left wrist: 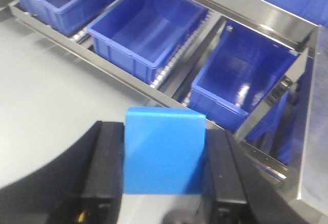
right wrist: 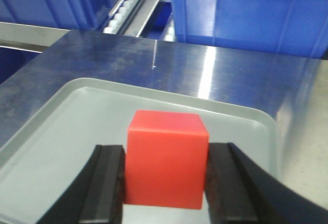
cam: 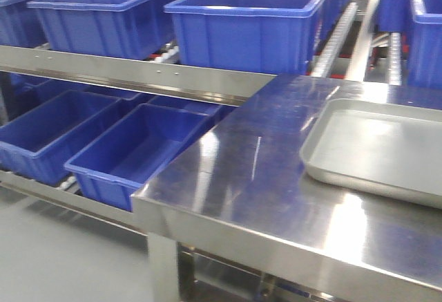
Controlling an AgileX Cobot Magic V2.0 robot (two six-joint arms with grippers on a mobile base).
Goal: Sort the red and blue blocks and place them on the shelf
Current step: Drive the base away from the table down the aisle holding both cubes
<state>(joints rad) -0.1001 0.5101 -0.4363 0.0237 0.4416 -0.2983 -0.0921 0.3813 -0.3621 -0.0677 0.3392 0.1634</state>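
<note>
Blue block (left wrist: 164, 149) clamped in left gripper (left wrist: 164, 175), out over the floor; shelf (cam: 138, 74) lower bin (left wrist: 146, 29) dead ahead. Red block (right wrist: 166, 157) clamped in right gripper (right wrist: 166, 185) over tray (right wrist: 77, 111); upper bin (right wrist: 246, 19) ahead.

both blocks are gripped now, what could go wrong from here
1. The blue block in the left hand hangs over bare floor, short of the bins; if the grip slips, it would likely land on the floor.
2. The red block in the right hand is over the tray, and a tall bin wall stands ahead; a low carry might knock the block loose.
</note>
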